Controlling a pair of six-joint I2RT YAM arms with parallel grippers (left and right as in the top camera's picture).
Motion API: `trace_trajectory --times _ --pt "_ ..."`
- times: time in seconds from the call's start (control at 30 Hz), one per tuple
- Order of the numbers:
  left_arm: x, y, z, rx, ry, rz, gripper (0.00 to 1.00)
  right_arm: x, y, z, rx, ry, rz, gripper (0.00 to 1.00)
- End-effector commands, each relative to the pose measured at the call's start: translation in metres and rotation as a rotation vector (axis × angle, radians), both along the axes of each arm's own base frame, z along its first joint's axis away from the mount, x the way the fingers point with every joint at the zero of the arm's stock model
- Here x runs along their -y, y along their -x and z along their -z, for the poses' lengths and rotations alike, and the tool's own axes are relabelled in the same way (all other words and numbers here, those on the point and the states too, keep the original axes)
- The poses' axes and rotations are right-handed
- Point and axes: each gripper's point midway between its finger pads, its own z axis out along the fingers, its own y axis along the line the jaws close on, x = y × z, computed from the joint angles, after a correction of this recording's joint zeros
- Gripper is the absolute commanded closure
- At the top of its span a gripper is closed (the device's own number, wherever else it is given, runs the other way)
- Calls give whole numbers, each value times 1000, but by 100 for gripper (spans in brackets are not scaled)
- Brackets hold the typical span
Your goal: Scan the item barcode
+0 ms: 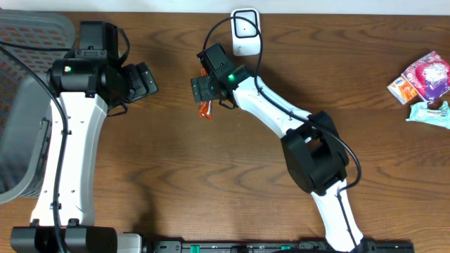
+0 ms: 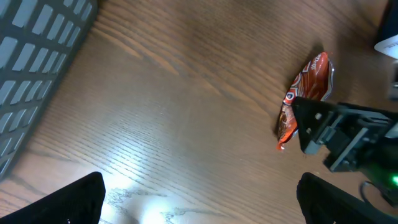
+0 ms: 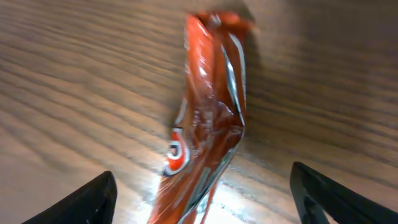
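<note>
- At table (image 1: 176,176) centre, just below white scanner (image 1: 245,31): orange snack packet (image 1: 204,109) lying flat on the wood.
- Right gripper (image 3: 202,193) directly over it, fingers apart on either side (no contact visible), packet between them.
- Left gripper (image 1: 144,81) spread wide, holding nothing, well apart from packet, near grey basket (image 1: 28,42).

We see a dark wooden bench (image 1: 176,161) with an orange snack packet (image 1: 204,109) lying flat near its middle (crinkled, with a silvery seam). A white scanner (image 1: 245,31) sits at the far edge. Well apart, at the right edge, a pink packet (image 1: 426,74) and a pale wrapper (image 1: 430,112) lie just beside each other.
</note>
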Motion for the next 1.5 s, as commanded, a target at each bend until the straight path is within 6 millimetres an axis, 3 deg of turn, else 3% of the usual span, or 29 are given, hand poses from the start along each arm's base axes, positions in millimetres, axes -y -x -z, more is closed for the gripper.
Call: trace_trajectory --times 0.0,0.13,0.17,0.27,0.3,0.47,0.6,0.8,0.97,1.13,1.3,1.47 --pt "-2 1 -6 17 -6 -10 2 4 3 30 -30 46 13 20" --pt "-2 1 -6 17 -6 -10 2 4 2 31 -31 47 13 24" --pt "-2 1 -6 17 -6 -10 2 4 2 31 -30 46 13 29" --pt "-2 1 -6 17 -6 -10 2 4 3 31 -33 48 13 56" --pt "-2 1 -6 17 -6 -10 2 4 3 31 -34 48 13 59" --pt "-2 1 -6 17 -6 -10 2 5 5 30 -45 45 20 62" --pt "-2 1 -6 17 -6 -10 2 4 7 23 -74 5 21 71" --pt "-2 1 -6 17 -6 -10 2 10 8 -2 -141 -113 -2 91" --pt "-2 1 -6 17 -6 -10 2 18 11 -17 -276 -307 -45 92" --pt "-2 1 -6 17 -6 -10 2 40 9 -30 -378 -456 -63 96" --pt "-2 1 -6 17 -6 -10 2 70 7 -19 -439 -494 -9 97" --pt "-2 1 -6 17 -6 -10 2 82 7 4 -427 -516 4 98"
